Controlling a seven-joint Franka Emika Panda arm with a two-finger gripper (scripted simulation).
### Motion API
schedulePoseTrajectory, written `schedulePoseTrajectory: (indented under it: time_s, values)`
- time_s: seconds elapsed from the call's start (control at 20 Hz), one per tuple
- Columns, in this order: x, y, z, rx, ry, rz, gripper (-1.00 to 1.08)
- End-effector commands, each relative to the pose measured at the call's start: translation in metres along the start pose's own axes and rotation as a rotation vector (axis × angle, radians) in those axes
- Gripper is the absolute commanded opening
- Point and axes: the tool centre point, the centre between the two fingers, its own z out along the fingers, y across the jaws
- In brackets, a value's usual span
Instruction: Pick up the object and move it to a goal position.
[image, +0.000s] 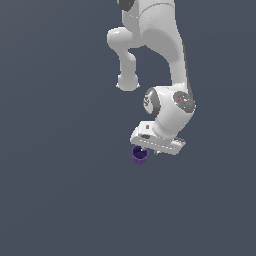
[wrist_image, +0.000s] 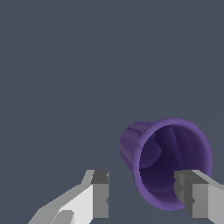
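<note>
The object is a small dark purple cup (wrist_image: 131, 146) with faintly ribbed sides. It is upright, with its open mouth facing the wrist camera. In the exterior view the cup (image: 139, 155) shows just below the white hand, toward the exterior view's left end of it. My gripper (wrist_image: 146, 194) is open, with its jaws wide apart. One fingertip (wrist_image: 192, 197) overlaps the cup's rim in the picture. The other fingertip (wrist_image: 100, 192) stands apart from the cup's side. In the exterior view the gripper (image: 146, 149) is right over the cup, and its fingers are mostly hidden by the hand.
The plain dark grey-blue ground (image: 60, 190) lies all around. The white arm (image: 165, 55) comes down from the top of the exterior view. No goal marker shows in either view.
</note>
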Motion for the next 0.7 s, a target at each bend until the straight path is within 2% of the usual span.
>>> schedulePoseTrajectory:
  time_s: [0.0,0.6,0.65]
  values:
    - [0.0,0.0,0.0,0.0,0.0,0.0,0.28]
    - [0.0,0.0,0.03,-0.002,0.001,0.002,0.28]
    - [0.0,0.0,0.03,-0.002,0.001,0.002,-1.0]
